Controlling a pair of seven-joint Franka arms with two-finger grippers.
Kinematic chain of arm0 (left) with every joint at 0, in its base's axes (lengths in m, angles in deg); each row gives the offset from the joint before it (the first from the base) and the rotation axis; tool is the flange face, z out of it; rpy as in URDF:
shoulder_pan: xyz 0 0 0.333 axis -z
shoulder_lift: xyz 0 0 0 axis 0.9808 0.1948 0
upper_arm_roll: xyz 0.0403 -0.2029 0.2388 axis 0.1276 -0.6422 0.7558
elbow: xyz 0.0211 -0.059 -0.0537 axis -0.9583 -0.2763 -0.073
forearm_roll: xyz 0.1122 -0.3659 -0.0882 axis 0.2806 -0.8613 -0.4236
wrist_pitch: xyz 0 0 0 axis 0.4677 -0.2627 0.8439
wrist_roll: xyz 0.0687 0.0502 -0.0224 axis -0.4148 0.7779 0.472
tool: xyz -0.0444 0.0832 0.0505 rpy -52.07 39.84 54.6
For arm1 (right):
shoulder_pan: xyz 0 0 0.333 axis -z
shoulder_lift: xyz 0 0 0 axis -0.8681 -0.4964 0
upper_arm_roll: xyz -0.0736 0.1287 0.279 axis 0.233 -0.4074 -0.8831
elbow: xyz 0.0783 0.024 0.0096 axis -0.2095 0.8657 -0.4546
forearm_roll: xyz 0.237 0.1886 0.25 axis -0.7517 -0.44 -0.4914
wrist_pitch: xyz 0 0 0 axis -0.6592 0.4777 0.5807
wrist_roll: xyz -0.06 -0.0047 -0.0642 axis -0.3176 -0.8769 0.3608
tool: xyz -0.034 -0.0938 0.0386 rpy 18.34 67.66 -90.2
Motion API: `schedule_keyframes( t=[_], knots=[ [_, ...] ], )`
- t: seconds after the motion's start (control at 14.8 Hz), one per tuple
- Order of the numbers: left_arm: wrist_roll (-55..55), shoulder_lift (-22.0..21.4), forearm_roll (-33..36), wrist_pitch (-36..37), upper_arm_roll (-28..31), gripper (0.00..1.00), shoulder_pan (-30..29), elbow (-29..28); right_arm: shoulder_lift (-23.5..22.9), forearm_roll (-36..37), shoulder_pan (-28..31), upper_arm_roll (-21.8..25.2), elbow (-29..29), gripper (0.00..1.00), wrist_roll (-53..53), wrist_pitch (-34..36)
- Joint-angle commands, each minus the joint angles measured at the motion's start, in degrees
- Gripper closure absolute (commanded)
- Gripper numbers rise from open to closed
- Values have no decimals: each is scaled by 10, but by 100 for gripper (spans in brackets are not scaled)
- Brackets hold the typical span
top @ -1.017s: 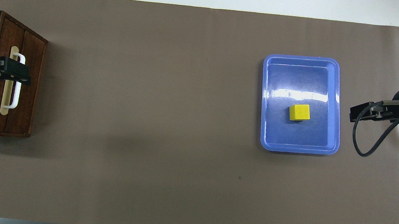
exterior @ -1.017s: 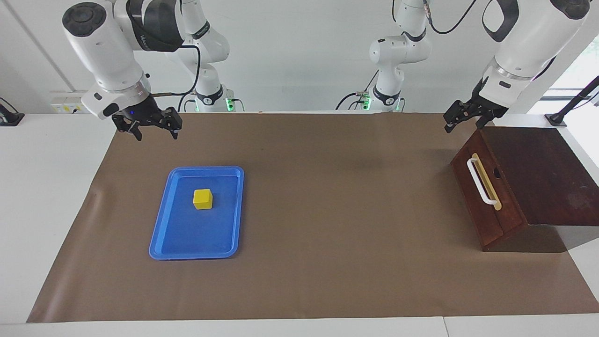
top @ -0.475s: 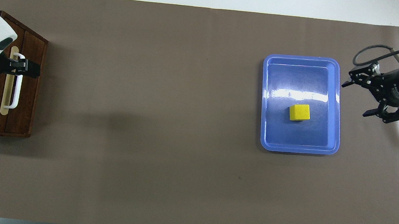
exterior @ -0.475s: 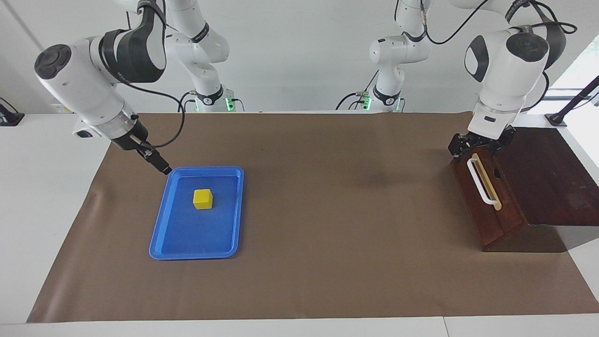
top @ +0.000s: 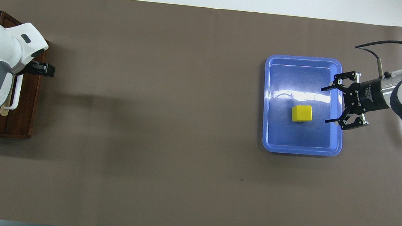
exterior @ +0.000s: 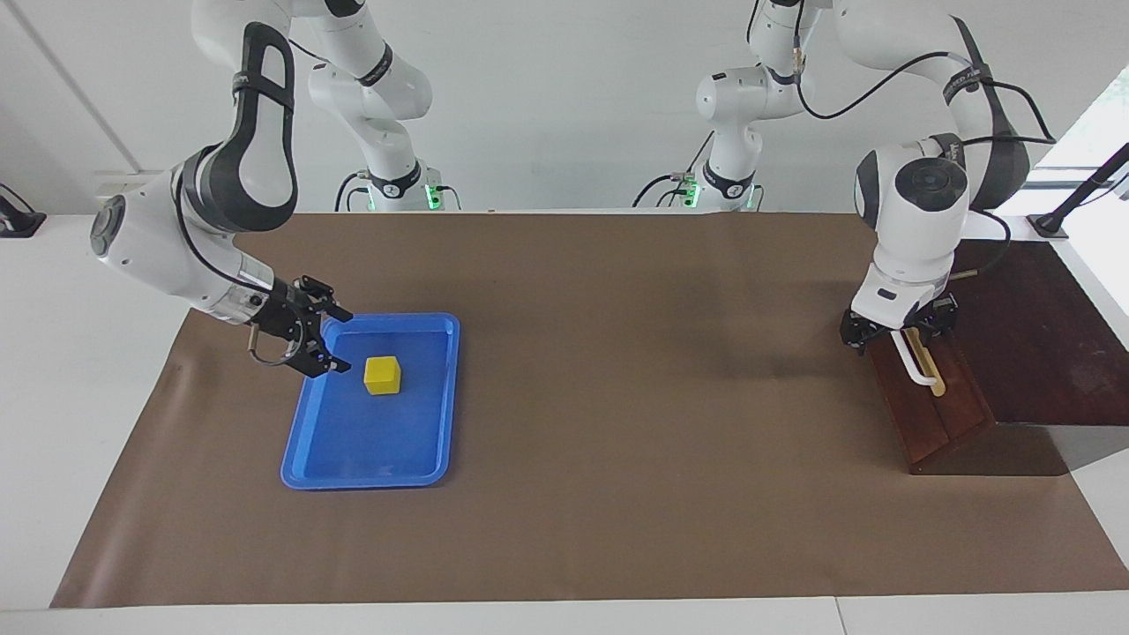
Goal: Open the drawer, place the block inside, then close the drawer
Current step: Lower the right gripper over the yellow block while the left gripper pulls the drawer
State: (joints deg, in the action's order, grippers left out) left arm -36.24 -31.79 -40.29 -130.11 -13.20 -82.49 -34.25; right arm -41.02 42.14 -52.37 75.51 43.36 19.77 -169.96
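The yellow block sits in the blue tray; it also shows in the overhead view. My right gripper is open, well above the tray's rim at the right arm's end, beside the block and apart from it. The dark wooden drawer is closed at the left arm's end. My left gripper is open at the upper end of the white handle, jaws on either side of it. In the overhead view the left arm hides the upper part of the handle.
A brown mat covers the table between the tray and the drawer cabinet. White table margins lie around the mat.
My right gripper came down from above the mat toward the tray's rim and turned toward the block. My left gripper came down from above the cabinet onto the handle's upper end.
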Motion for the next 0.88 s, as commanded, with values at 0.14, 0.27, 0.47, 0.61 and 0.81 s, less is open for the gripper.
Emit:
schedule_keyframes(
  t=[0.14,0.27,0.47,0.61,0.81],
  knots=[
    [12,-13,14,-54,1,0,-16,-47,-19,-72,36,-6,64,0,-92,-25],
    [12,-10,14,-65,1,0,-16,-51,-26,-74,36,-6,64,0,-102,-35],
    [11,3,14,-72,0,0,-20,-52,-29,-75,32,-7,63,0,-126,-57],
    [7,13,14,-79,0,0,-13,-52,-33,-88,31,-7,58,0,-141,-75],
    [3,17,13,-79,-1,0,9,-50,-44,-109,25,-7,57,0,-162,-105]
  ],
)
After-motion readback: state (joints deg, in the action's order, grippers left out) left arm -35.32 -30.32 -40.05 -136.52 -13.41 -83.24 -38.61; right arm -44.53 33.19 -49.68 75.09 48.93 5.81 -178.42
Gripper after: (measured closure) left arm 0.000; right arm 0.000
